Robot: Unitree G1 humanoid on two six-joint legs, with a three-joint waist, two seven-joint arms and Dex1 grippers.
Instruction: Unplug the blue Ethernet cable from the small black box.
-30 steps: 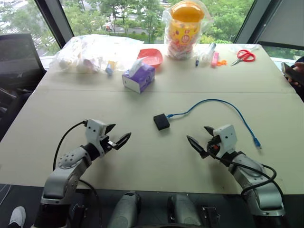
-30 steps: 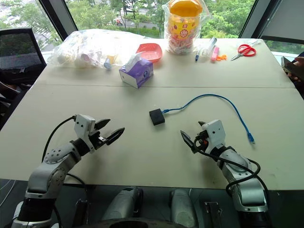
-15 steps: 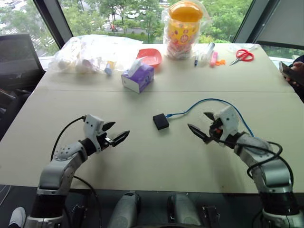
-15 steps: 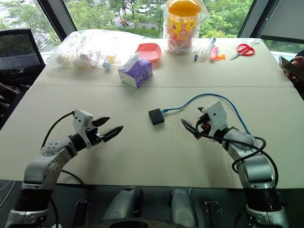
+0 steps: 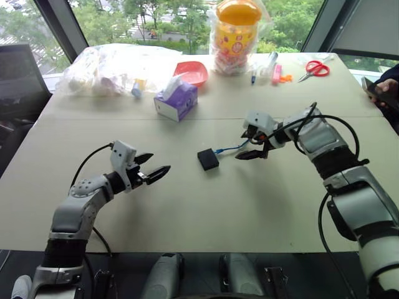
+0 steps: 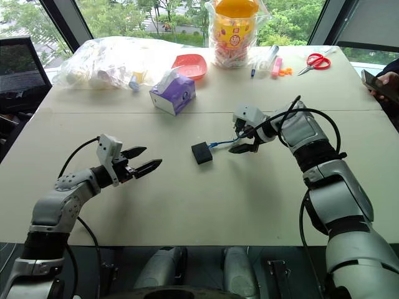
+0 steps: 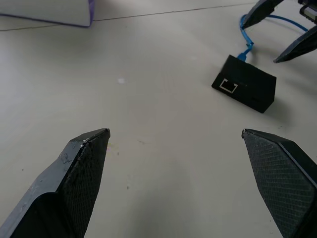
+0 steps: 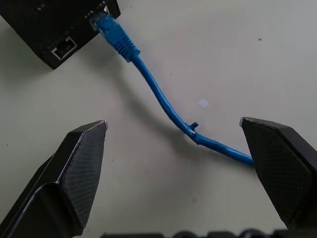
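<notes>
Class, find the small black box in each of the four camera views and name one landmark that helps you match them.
Left eye: small black box mid-table, centre.
Right eye: centre, beside the right gripper.
Left wrist: upper right.
Right wrist: top left corner.
Shared landmark: the blue cable plugged into it.

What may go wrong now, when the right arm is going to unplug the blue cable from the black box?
1. The small matte-black box lies loose on the table; the open left end effector is apart from it, so a pull may drag the box.
2. The open right end effector straddles the thin blue Ethernet cable behind its plug; gripping there may strain the cord and leave the plug latched.
</notes>
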